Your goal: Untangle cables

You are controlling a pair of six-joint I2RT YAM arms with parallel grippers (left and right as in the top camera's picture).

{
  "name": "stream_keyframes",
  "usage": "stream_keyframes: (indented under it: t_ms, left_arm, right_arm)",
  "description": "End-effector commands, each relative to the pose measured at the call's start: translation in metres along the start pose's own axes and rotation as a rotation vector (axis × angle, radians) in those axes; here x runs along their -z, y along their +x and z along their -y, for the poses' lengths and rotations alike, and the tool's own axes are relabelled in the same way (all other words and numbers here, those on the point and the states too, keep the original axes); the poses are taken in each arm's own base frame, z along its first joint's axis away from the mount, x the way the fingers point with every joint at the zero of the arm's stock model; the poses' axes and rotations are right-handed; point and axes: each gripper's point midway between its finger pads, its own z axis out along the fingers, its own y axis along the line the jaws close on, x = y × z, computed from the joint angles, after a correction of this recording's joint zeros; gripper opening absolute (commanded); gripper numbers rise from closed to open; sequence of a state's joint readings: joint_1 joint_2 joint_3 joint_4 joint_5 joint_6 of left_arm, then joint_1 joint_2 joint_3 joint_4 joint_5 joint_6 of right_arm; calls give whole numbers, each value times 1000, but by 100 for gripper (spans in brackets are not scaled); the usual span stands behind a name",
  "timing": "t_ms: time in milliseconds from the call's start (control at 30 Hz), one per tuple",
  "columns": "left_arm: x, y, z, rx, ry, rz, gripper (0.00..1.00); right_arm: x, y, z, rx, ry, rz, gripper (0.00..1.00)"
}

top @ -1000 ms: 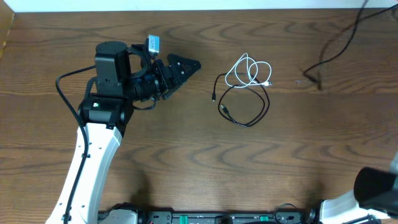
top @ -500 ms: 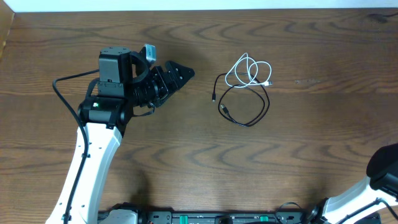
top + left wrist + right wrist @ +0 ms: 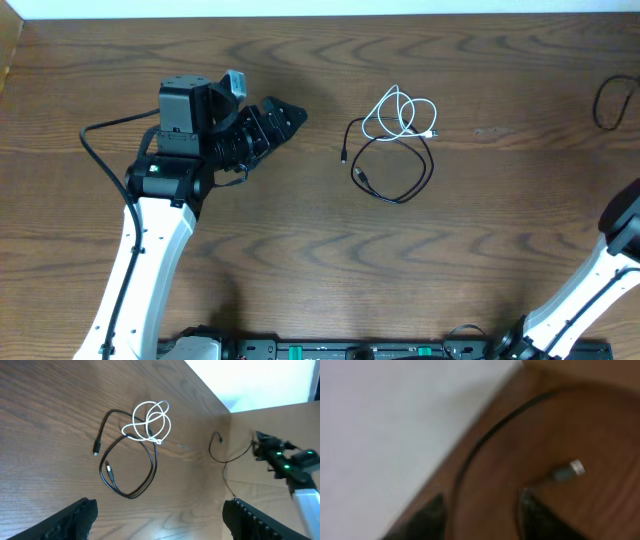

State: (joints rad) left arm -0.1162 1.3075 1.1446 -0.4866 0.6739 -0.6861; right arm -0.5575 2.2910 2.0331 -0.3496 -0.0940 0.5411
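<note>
Cables, a thin white cord tangled with a thin black cord, look light and limp, best pinched beside the free black plug end, with the left gripper gaping empty and the blurred right gripper seemingly part-open, empty.

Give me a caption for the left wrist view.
Open left gripper faces the white cable overlapping the black cable on the table.
</note>
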Motion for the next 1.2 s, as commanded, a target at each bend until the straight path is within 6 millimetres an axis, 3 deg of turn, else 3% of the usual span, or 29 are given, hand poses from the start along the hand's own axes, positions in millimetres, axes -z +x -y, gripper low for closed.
stream_keyframes:
  t_ms: [0, 67, 300, 467, 633, 767, 867, 967, 1167]
  left_arm:
    - [-1, -3, -3, -16, -17, 11, 85]
    - [-2, -3, -3, -16, -18, 11, 85]
    - [-6, 1, -4, -13, -22, -7, 85]
    - [-14, 8, -4, -21, -25, -35, 85]
    - [-21, 10, -8, -26, -38, -53, 85]
    - [-23, 10, -10, -99, -41, -56, 85]
    - [-23, 9, -11, -170, -42, -55, 85]
    - [-23, 9, -11, -235, -41, -57, 85]
    - [-22, 9, -13, -278, -53, -53, 85]
  right_arm:
    - [8, -13, 12, 22, 33, 18, 72]
    - [9, -8, 19, 17, 61, -6, 97]
    - [24, 29, 70, -47, 317, -138, 99]
    - [42, 39, 69, -51, 331, -203, 99]
    - [78, 29, 24, -9, 158, -249, 99]
    - [124, 17, -25, 62, 18, -243, 99]
    - [166, 25, -74, 185, -140, -270, 99]
    - [205, 54, -118, 312, -270, -334, 99]
    - [243, 144, -163, 476, -342, -556, 97]
